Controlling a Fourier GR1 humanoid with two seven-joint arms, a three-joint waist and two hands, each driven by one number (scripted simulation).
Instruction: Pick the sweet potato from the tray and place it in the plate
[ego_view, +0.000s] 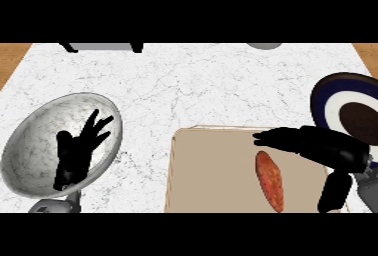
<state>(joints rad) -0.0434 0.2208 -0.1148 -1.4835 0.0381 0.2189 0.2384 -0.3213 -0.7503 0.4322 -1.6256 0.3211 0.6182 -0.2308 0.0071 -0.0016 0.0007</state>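
A white marbled counter (221, 85) fills the view, with a strip of wood at its far left and far right corners. At the far edge stand a grey object with dark legs (103, 46) and a small grey round thing (264, 45), both cut off by the edge.

At the left lies a grey marbled plate (33, 145). Nothing lies in it. The left hand (74, 155) shows over it, open, with fingers spread and pointing far, and it holds nothing.

At the near middle, toward the right, lies a beige tray (214, 170). The only thing in it is the sweet potato (270, 181), which lies lengthwise in the right part of the tray, one end far and one end near.

The right hand (310, 142) is over the far right part of the tray. Its fingers are stretched to the left just beyond the far end of the sweet potato, its thumb points near, and it grasps nothing. I cannot tell if it touches the sweet potato.

At the right edge lies a dark-rimmed plate (323, 97) with a white ring and a brown centre, partly hidden by the right hand.
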